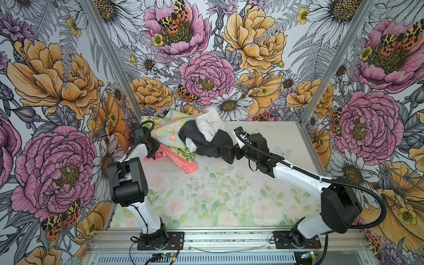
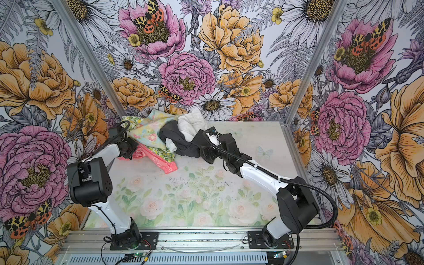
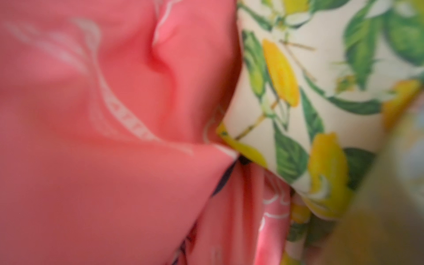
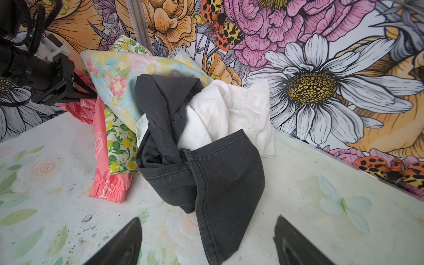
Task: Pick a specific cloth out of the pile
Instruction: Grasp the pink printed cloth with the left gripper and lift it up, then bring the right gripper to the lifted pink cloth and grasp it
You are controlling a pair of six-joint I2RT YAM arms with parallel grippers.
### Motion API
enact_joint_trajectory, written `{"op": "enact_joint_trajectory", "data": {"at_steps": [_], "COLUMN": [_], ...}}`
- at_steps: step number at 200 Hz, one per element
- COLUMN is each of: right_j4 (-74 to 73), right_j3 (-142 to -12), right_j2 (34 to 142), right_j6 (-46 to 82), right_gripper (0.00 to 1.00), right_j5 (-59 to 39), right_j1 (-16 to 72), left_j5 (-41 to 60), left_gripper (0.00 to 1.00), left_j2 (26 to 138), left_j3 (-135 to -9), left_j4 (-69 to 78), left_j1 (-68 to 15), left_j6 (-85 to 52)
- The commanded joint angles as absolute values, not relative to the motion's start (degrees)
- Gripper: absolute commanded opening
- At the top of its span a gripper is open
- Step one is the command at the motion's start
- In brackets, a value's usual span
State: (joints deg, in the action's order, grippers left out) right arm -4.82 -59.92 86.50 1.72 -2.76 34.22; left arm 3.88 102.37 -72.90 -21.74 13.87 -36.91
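The pile (image 1: 183,135) of mixed cloths lies at the table's back left in both top views. The cloth (image 1: 183,164) (image 2: 163,164) (image 4: 101,165), coral-pink with white outline shapes, sticks out from under the pile's front left. My left gripper (image 1: 153,150) (image 2: 131,150) is at the pile's left end, shut on a fold of the cloth. The right wrist view shows its fingers (image 4: 85,91) pinched on pink fabric. In the left wrist view the cloth (image 3: 114,137) fills much of the frame and hides the jaws. My right gripper (image 1: 227,154) (image 4: 207,243) stands open at the pile's right, with a dark grey cloth's (image 4: 206,174) tail between its fingers.
A lemon-print cloth (image 1: 182,154) (image 3: 298,110) overlaps the pink one. A pastel floral cloth (image 1: 169,128) and a white cloth (image 1: 211,124) lie behind, against the back wall (image 1: 206,75). An aluminium post (image 1: 128,91) stands just behind the left gripper. The floral table top (image 1: 218,195) runs forward to the front rail.
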Motion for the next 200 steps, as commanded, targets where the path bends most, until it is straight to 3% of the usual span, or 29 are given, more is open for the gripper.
{"op": "enact_joint_trajectory", "data": {"at_steps": [1,116,200], "right_j4": [-4.22,-7.22,-17.41], "right_j3": [-62.84,-71.02,-77.42], "right_j2": [84.13,84.62,89.56], "right_j6": [0.30,-0.30,1.58], "right_gripper": [0.91,0.93,0.93], "right_j5": [-0.56,-5.76,-13.96], "right_j1": [34.38,33.12,33.72], "left_j5": [1.65,-1.54,-0.04], "left_gripper": [0.00,0.00,0.00], "left_j2": [96.99,82.91,76.28], "left_j3": [-76.34,-83.39,-90.95], "left_j4": [-17.46,-17.71,-22.03], "left_j1": [11.38,4.47,-9.47], "left_j6": [-37.32,-38.86,-35.68]}}
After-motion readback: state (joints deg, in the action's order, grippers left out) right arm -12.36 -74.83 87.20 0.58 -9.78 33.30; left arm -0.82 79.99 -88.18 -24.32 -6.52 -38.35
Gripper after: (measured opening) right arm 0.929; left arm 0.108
